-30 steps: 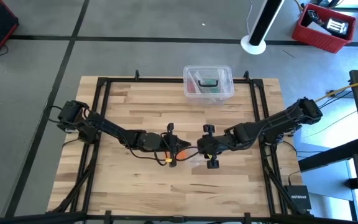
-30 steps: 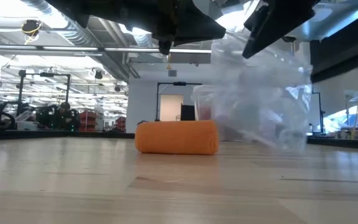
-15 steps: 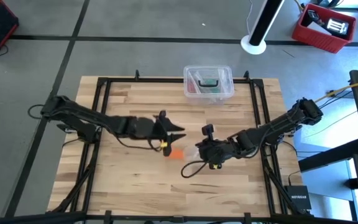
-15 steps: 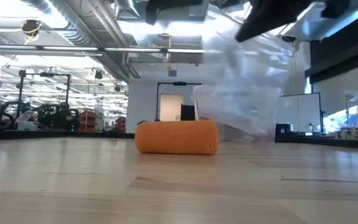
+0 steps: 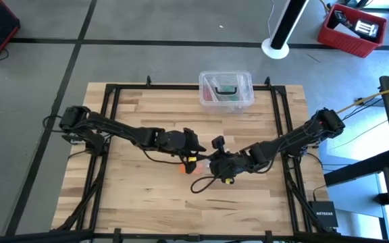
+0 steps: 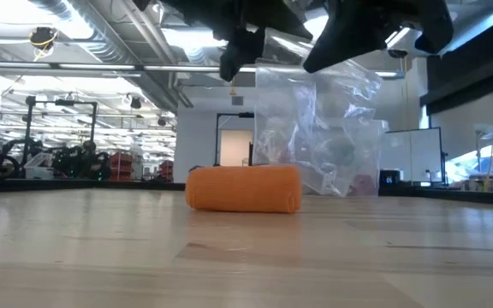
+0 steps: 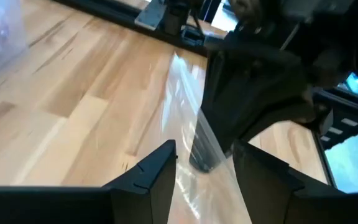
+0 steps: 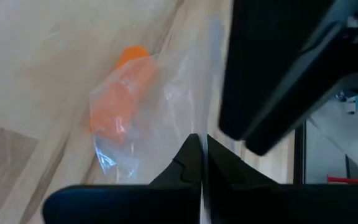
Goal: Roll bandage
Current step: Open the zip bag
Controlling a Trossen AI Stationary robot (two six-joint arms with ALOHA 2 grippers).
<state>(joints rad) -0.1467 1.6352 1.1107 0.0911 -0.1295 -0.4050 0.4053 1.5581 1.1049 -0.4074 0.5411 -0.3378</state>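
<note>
The right gripper (image 8: 201, 163) is pinching a clear plastic bag (image 6: 332, 137) above the table (image 5: 147, 196). The left gripper (image 7: 204, 165) is hovering beside it, fingers apart. The rolled bandage (image 6: 244, 189) is lying below.

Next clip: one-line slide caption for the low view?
Rolled bright orange fabric bandage lies on the wooden table; a clear plastic bag hangs behind it from a dark claw above.

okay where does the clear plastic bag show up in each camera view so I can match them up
High view: clear plastic bag, faint, mid-table between the two hands.
Low view: bag hanging just right of centre, behind the rolled orange bandage.
Left wrist view: bag running up the middle, between the left hand's open fingers.
Right wrist view: bag at centre, pinched in the shut right hand.
Shared landmark: the bandage, except in the left wrist view.
</note>
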